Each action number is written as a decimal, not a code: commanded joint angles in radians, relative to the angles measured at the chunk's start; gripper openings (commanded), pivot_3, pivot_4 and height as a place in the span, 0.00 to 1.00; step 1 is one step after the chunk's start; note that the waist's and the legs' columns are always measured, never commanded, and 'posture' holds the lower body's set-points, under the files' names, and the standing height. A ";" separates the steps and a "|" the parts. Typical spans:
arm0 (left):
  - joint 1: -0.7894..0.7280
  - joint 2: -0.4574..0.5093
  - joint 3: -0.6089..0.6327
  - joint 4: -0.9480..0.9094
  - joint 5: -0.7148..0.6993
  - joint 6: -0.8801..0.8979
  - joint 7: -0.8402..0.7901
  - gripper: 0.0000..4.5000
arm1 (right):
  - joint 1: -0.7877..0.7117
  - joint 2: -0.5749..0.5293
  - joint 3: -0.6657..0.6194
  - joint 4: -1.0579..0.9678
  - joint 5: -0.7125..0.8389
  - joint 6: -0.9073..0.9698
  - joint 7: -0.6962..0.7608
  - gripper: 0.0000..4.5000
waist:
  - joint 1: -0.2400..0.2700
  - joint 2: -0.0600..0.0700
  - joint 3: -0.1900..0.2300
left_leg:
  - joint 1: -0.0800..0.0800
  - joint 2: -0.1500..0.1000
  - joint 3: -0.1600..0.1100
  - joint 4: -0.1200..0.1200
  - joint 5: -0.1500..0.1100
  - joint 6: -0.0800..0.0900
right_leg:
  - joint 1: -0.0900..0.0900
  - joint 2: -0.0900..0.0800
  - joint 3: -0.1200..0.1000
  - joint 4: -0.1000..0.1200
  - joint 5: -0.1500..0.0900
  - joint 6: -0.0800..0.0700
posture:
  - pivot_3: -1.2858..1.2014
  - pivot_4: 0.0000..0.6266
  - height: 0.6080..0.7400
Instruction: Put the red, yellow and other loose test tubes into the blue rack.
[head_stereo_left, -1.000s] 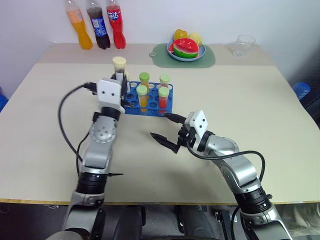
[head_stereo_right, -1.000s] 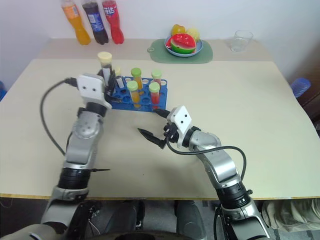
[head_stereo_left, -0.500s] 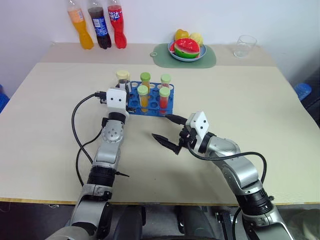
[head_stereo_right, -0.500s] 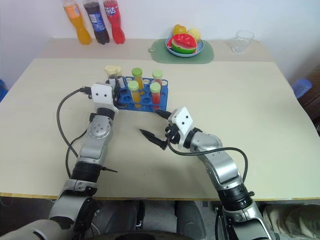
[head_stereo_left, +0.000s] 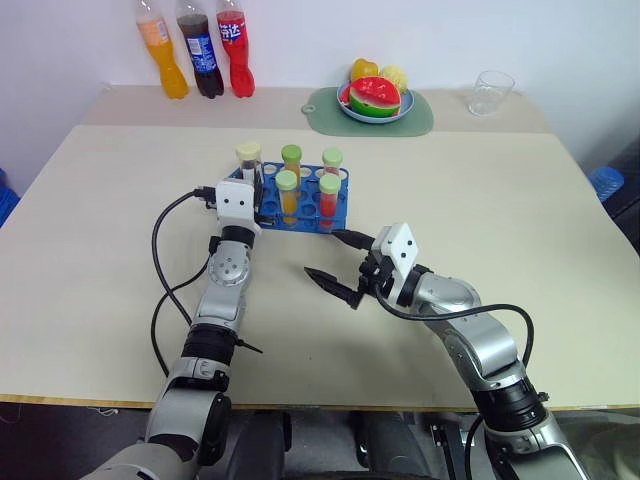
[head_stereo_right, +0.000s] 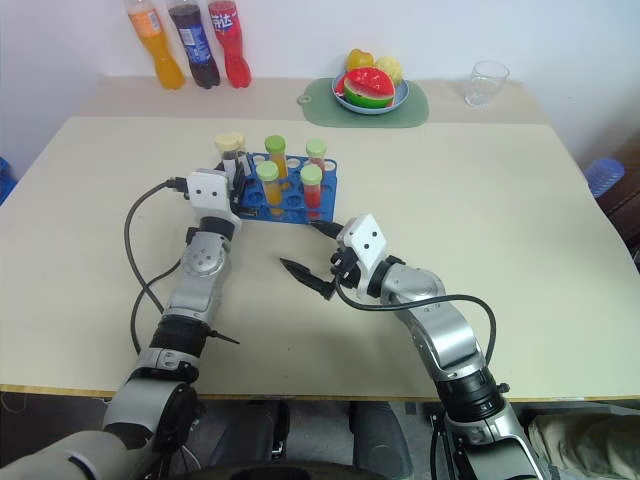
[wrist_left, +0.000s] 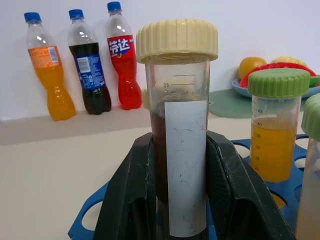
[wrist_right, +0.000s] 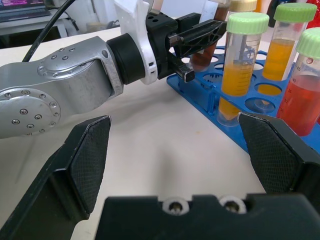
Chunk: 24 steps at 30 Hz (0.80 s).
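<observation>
5 capped tubes already stand upright in the blue rack (head_stereo_left: 298, 205), which sits on the table (head_stereo_left: 520, 200) toward its far edge, left of centre. The far edge also carries 3 soda bottles (head_stereo_left: 197, 55) near the left corner, a green mat (head_stereo_left: 420, 115) with a fruit plate (head_stereo_left: 373, 108) at mid-edge, and a clear glass (head_stereo_left: 489, 90) toward the right corner.

Left gripper (wrist_left: 176, 200): clamped on the dark tube (wrist_left: 179, 145), cream cap up, white label facing the wrist camera. The tube is held vertical at the rack's left end, presumably so it drops straight through both tiers. Its lower end is hidden behind the fingers (wrist_left: 127, 200), so I cannot tell whether it is fully seated or only part-way into a hole. Judgement: insertion step, close to done; release should wait until the tube bears on the rack.

Right gripper (head_stereo_left: 339, 267): spread wide and empty, parked just above the table on the near side of the rack, apart from it. It looks to be held clear so as not to crowd the left arm.

Rack contents, by size of view: 2 orange-yellow tubes (wrist_right: 239, 65) with green caps and 2 red tubes (head_stereo_left: 326, 195) with pale green caps, all on the rack's right half, plus 1 cream-capped tube toward its left end.

Risk: a tilted release could jam the tube against a hole rim or nudge the light rack.
</observation>
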 joint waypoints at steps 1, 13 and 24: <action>0.018 -0.007 0.019 -0.035 -0.030 -0.029 -0.016 0.49 | 0.000 -0.002 -0.022 -0.056 0.014 0.000 -0.005 1.00 | 0.000 0.000 0.000 | 0.000 0.000 0.000 0.000 0.000 0.000 | 0.000 0.000 0.000 0.000 0.000 0.000 | 0.52 0.24 0.95; 0.287 0.184 0.128 -0.596 -0.304 0.280 -0.265 0.98 | -0.019 -0.133 -0.198 -0.076 0.100 0.062 0.036 1.00 | -0.005 0.001 0.000 | 0.001 0.001 0.000 -0.001 0.000 0.000 | 0.000 0.000 0.000 0.000 0.000 0.000 | 0.52 0.24 0.95; 0.679 0.612 0.359 -0.809 -0.528 0.632 -0.648 0.98 | 0.052 -0.453 -0.481 0.152 0.181 0.104 0.225 1.00 | -0.001 0.001 0.000 | 0.003 0.002 0.001 -0.001 -0.001 0.003 | 0.003 0.001 0.000 -0.001 -0.001 0.000 | 0.52 0.24 0.95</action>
